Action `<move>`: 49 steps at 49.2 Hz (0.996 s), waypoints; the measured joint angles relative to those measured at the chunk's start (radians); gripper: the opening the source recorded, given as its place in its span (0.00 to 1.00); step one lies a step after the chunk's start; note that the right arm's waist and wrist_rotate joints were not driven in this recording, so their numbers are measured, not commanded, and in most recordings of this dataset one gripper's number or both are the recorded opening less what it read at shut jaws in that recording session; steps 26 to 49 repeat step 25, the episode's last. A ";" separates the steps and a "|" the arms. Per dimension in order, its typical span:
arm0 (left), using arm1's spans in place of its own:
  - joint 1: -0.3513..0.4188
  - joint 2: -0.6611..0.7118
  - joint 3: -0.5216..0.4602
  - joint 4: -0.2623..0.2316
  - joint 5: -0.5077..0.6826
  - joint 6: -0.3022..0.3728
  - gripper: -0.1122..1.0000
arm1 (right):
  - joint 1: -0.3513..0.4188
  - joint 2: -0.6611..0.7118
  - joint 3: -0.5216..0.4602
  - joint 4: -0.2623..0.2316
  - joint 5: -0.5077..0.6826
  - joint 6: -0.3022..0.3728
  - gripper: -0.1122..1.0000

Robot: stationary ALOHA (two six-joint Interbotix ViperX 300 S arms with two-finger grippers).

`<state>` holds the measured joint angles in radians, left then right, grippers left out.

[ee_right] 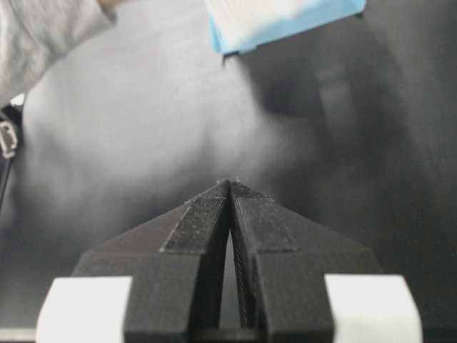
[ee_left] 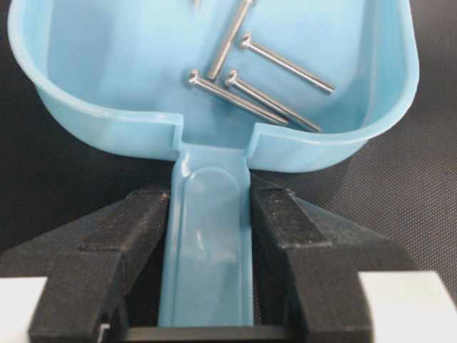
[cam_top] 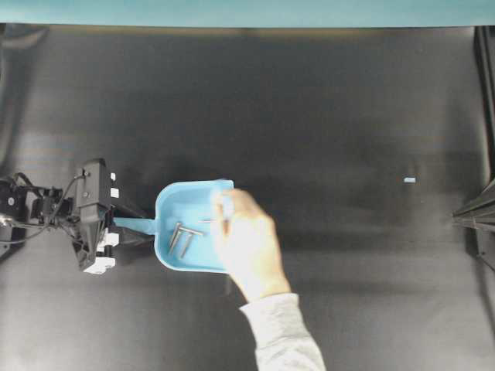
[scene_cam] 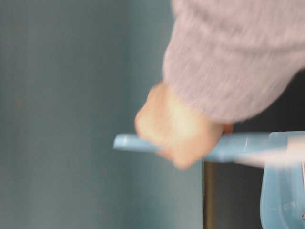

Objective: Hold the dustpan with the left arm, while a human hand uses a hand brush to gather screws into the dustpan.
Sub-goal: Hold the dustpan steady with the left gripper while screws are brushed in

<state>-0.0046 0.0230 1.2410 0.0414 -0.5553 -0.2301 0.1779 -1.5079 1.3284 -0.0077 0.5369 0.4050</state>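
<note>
The left gripper (ee_left: 211, 236) pinches the dustpan (ee_left: 107, 78) by its flat handle, one black finger pressed to each side, and five screws (ee_left: 246, 89) lie in the scoop near its back wall. Further right, over the pan's open mouth on the black table (cam_top: 332, 100), the hand (cam_top: 246, 243) grips the brush (scene_cam: 248, 145). The right gripper (ee_right: 229, 187) hangs apart, fingers pressed together on nothing.
</note>
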 measured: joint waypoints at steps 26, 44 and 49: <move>0.003 0.038 0.046 0.000 -0.245 0.000 0.37 | 0.000 0.000 0.000 0.002 0.000 -0.002 0.10; 0.003 0.038 0.046 0.000 -0.245 0.000 0.37 | 0.000 0.000 0.000 0.002 0.000 -0.002 0.10; 0.003 0.038 0.046 0.000 -0.245 0.000 0.37 | 0.000 0.000 0.000 0.002 0.000 -0.002 0.10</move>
